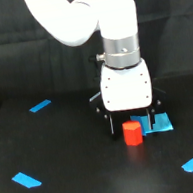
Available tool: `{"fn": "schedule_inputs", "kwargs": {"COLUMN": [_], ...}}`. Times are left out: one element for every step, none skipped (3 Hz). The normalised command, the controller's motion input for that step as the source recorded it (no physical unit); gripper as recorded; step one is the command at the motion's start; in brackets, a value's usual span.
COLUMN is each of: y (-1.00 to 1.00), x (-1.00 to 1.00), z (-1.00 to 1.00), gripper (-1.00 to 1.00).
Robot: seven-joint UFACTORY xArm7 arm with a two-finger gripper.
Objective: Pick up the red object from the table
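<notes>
Hanging low over the desk (72,179), the gripper (132,124) stands wide, its dark fingers (111,125) spread on either side of the red object (132,133), which sits upright on the black surface in front of a blue rectangle (159,123); whether the block lies truly between the fingers or slightly nearer the camera cannot be told from this view; doing the step well means centring the fingers on the block, sinking until they flank its sides, then closing squarely so it does not twist or tip; lifting straight afterwards seems safest.
</notes>
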Motion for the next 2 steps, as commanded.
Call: {"fn": "schedule_inputs", "kwargs": {"y": [0.03, -0.08], "x": [0.03, 0.01], "z": [-0.17, -0.19], "gripper": [0.06, -0.20]}}
